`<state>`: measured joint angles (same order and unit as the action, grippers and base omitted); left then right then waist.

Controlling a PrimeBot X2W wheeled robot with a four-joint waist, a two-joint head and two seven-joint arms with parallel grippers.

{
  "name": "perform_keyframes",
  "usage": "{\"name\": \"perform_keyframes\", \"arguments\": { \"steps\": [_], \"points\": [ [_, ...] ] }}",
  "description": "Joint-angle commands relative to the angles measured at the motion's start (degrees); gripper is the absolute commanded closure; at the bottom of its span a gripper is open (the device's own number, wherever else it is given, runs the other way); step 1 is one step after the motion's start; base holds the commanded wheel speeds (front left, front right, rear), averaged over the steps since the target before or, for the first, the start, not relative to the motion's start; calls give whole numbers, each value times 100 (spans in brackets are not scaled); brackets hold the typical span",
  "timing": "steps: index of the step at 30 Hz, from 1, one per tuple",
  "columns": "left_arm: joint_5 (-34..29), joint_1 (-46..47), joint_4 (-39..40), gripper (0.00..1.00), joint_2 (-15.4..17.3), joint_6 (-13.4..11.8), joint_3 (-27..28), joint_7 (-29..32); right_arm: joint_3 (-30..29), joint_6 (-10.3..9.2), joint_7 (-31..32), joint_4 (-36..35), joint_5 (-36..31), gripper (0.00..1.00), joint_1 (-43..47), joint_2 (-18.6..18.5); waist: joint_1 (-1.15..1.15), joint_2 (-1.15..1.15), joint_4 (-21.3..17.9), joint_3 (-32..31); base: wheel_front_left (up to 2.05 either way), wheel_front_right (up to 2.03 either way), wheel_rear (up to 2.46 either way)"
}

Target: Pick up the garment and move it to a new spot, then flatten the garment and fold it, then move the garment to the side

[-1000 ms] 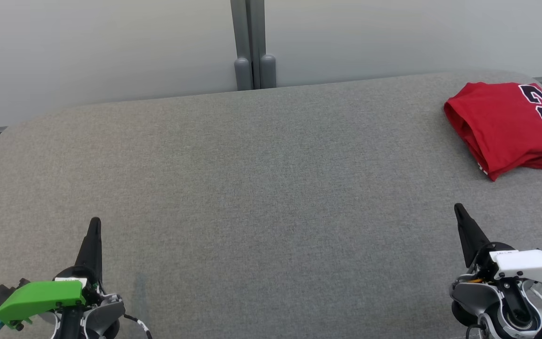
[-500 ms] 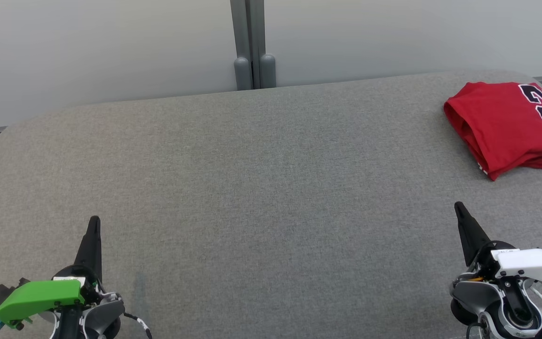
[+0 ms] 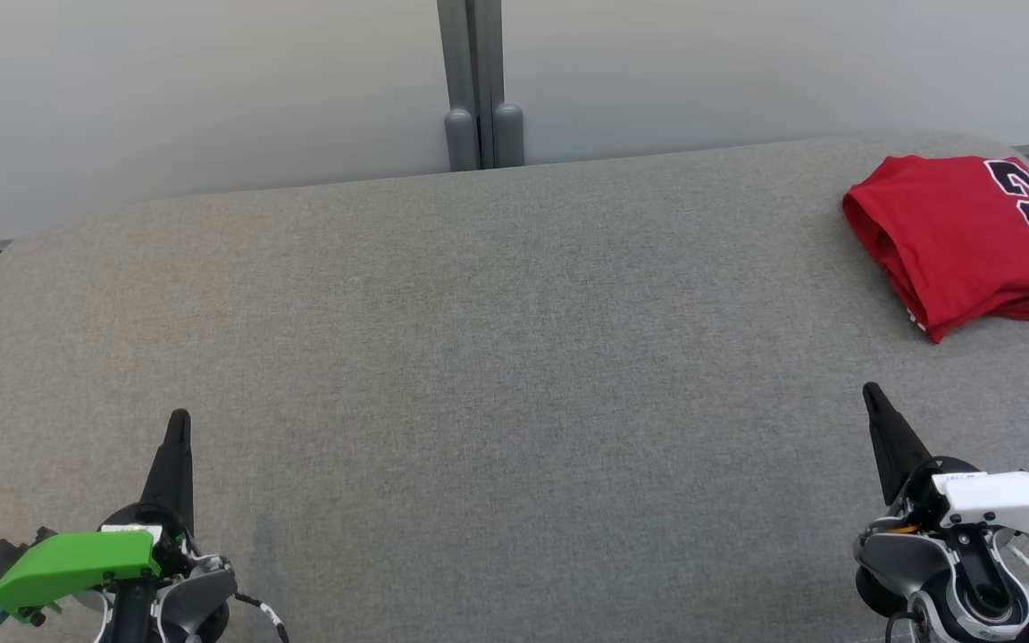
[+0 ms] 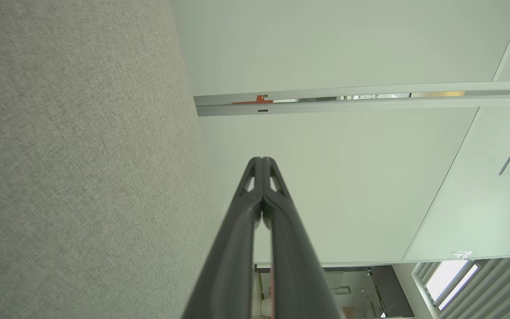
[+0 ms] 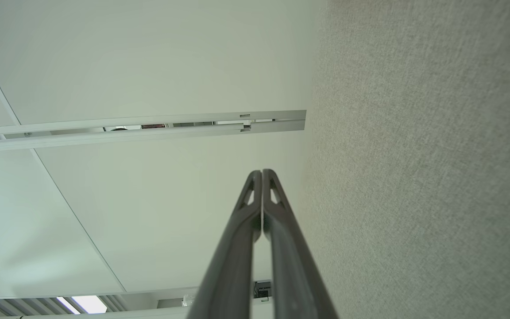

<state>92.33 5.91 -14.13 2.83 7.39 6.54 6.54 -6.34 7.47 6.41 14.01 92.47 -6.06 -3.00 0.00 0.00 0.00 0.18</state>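
Note:
The garment point(image 3: 970, 237) is a red shirt with dark numerals, lying folded at the far right of the grey fabric surface point(image 3: 497, 357), partly cut off by the frame edge. My left gripper point(image 3: 179, 420) rests at the lower left, shut and holding nothing, far from the garment. My right gripper point(image 3: 870, 391) sits at the lower right, also shut and empty, a short way in front of the garment. In the left wrist view the fingertips of the left gripper point(image 4: 261, 160) touch. In the right wrist view the right gripper point(image 5: 262, 172) is likewise closed.
A pale wall with a grey vertical post point(image 3: 479, 85) stands behind the surface's far edge. The surface rounds off at its far left corner point(image 3: 23, 246). The wide middle of the grey fabric lies between my two grippers.

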Motion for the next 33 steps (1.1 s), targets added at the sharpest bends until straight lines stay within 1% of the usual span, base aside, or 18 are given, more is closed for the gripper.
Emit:
{"name": "perform_keyframes", "arguments": {
  "steps": [1, 33],
  "points": [
    [16, 64, 14, 100, 1, 27, 16, 21, -11, 4, 14, 6, 15, 100, -32, -7, 0, 0, 0, 0, 0, 0, 0],
    [17, 64, 14, 100, 2, 27, 15, 20, -21, 4, 21, 7, 1, 100, -33, 1, 0, 0, 0, 0, 0, 0, 0]
  ]
}}
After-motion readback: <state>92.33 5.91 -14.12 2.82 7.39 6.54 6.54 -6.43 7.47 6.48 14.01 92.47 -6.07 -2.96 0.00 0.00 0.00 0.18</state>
